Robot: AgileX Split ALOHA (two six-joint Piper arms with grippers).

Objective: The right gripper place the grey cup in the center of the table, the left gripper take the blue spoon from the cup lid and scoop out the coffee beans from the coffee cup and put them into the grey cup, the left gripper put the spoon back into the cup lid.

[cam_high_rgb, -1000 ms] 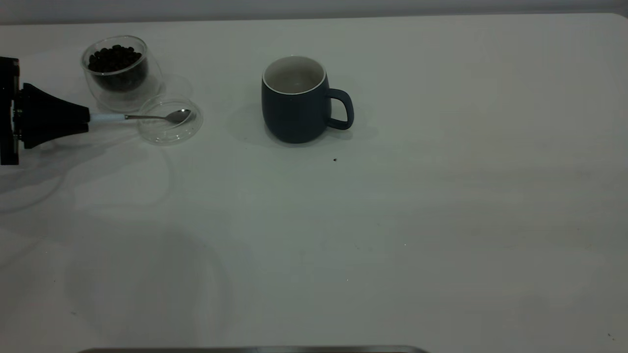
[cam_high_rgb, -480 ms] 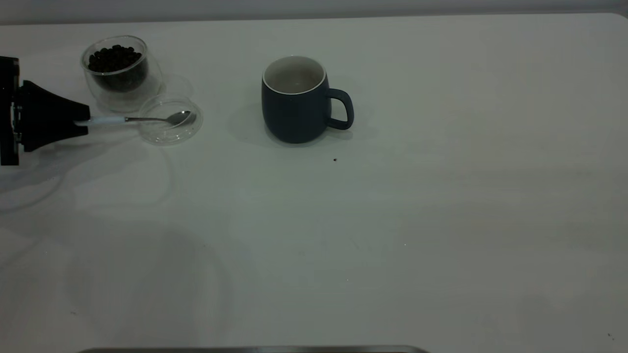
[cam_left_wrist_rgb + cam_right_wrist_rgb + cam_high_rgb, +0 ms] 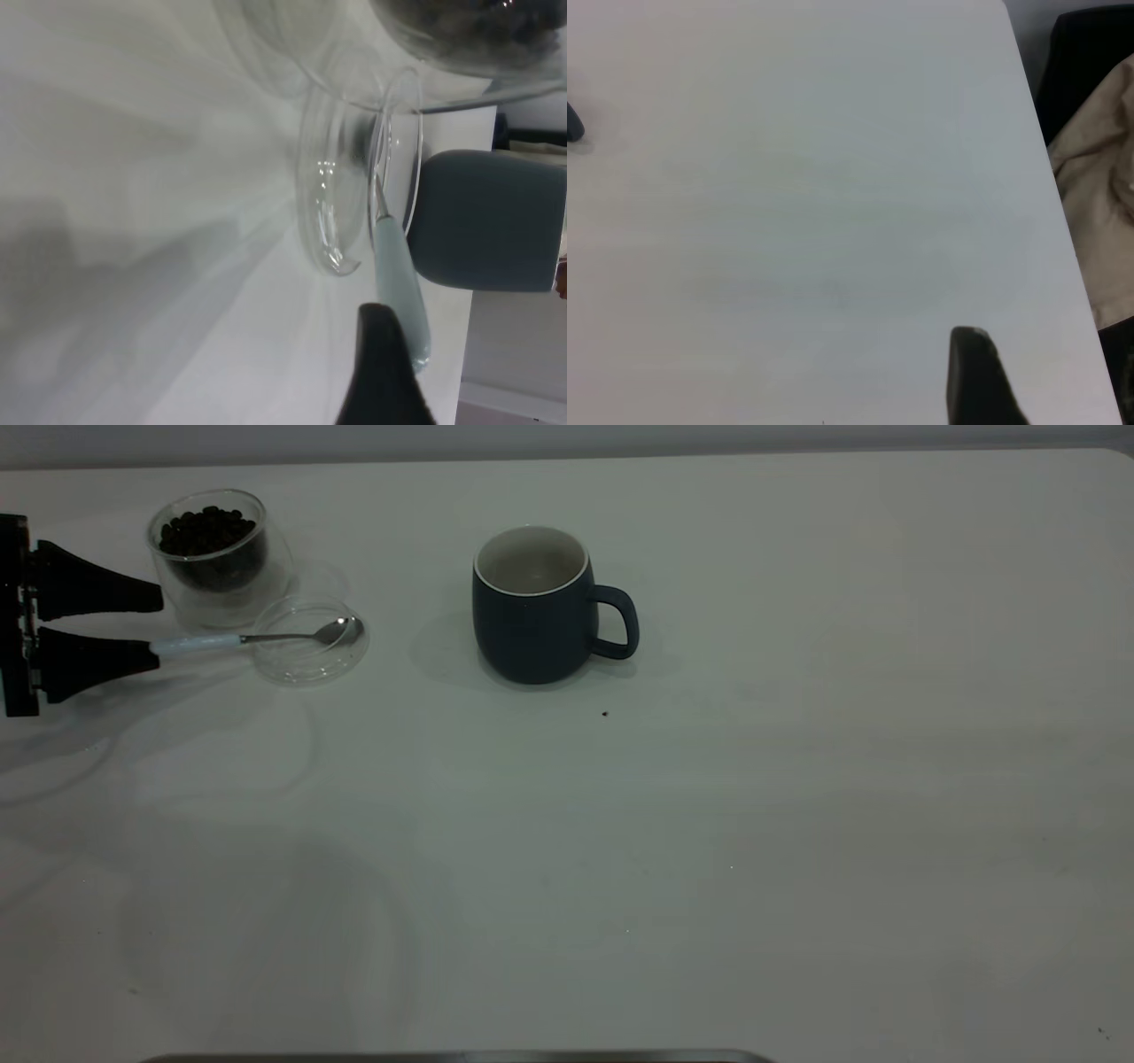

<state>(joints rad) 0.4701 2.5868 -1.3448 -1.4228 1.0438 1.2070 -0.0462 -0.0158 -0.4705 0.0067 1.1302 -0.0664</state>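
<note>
The blue spoon point(image 3: 257, 638) lies at the upper left of the exterior view, its metal bowl resting in the cup lid point(image 3: 308, 654) and its pale handle reaching left past the lid's rim. The left end effector point(image 3: 158, 626) sits at the frame's left edge with its two black fingers spread; the lower finger's tip meets the end of the spoon handle, the upper finger stands apart above it, near the coffee cup point(image 3: 213, 558). In the left wrist view the handle point(image 3: 400, 292) lies alongside one black finger point(image 3: 383, 372).

The coffee cup stands just behind the lid, holding a heap of coffee beans point(image 3: 208, 530). The grey cup point(image 3: 536, 607) stands upright in the upper middle of the desk point(image 3: 709, 824), well apart from the lid, handle pointing right; its white inside looks empty. A tiny dark speck point(image 3: 605, 713) lies just in front of it.

The right end effector point(image 3: 979, 376) shows only one dark finger in its own wrist view, over bare desk near the desk's edge; whether it is spread or pressed together cannot be told. The desk's right and lower parts are bare.
</note>
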